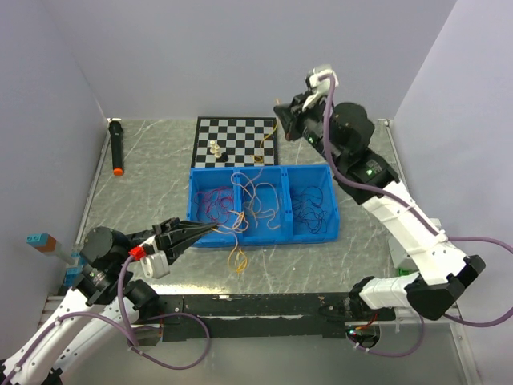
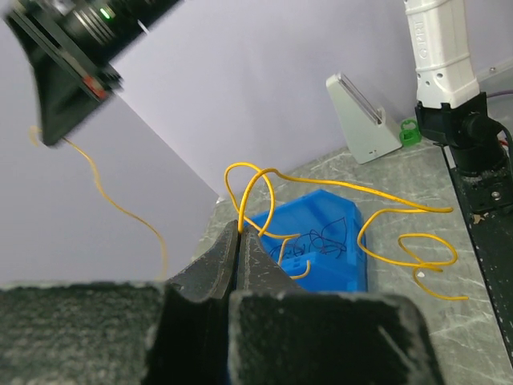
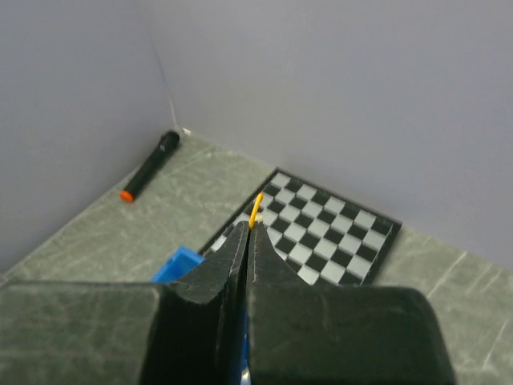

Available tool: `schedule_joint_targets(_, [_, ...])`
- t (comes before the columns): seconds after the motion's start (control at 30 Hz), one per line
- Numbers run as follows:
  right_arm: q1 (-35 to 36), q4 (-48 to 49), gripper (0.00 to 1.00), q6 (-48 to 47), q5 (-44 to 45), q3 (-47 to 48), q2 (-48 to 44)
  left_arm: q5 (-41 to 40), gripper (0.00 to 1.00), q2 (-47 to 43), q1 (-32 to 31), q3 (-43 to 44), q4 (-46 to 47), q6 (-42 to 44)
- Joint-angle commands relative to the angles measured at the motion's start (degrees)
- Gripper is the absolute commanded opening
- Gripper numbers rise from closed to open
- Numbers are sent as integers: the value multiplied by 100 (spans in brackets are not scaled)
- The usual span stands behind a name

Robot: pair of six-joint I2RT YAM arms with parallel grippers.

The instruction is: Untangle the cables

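Both left gripper (image 2: 240, 233) and right gripper (image 3: 250, 231) pinch yellow cable (image 2: 401, 201).

The left arm (image 1: 72, 303) and right arm (image 1: 401, 216) are white with black joints, each trailing 1 mauve hose (image 1: 120, 293). The left gripper (image 2: 240, 233) is matte black.

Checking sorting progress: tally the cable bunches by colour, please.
Red-magenta cables, left compartment of the blue bin: 1 bunch
Orange-yellow cables, middle compartment, spilling over the front: 1 bunch
Dark cables, right compartment: 1 bunch
Total: 3 bunches; single strands are too thin to count.
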Motion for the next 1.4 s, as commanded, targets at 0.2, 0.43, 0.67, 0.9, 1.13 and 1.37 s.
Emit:
schedule_joint_targets(0.2, [-50, 698, 0, 1089, 99, -2497, -406, -487, 1, 272, 27, 68, 652, -216])
schedule_joint_targets(0.43, [-32, 909, 0, 1590, 239, -3457, 33, -707, 1, 413, 27, 138, 872, -339])
schedule_joint_targets(0.67, [205, 874, 0, 1661, 433, -3072, 1218, -892, 1, 536, 27, 50, 978, -480])
schedule_joint_targets(0.9, [249, 743, 28, 1942, 38, -2474, 2151, -1033, 1, 659, 27, -28, 749, -349])
schedule_joint_targets(1.13, [179, 602, 77, 1942, -112, -2429, 1389, -945, 1, 869, 27, -143, 933, -243])
schedule_joint_targets(1.37, [-190, 419, 87, 1811, -351, -2710, -307, -1489, 1, 1676, 27, -117, 1153, -575])
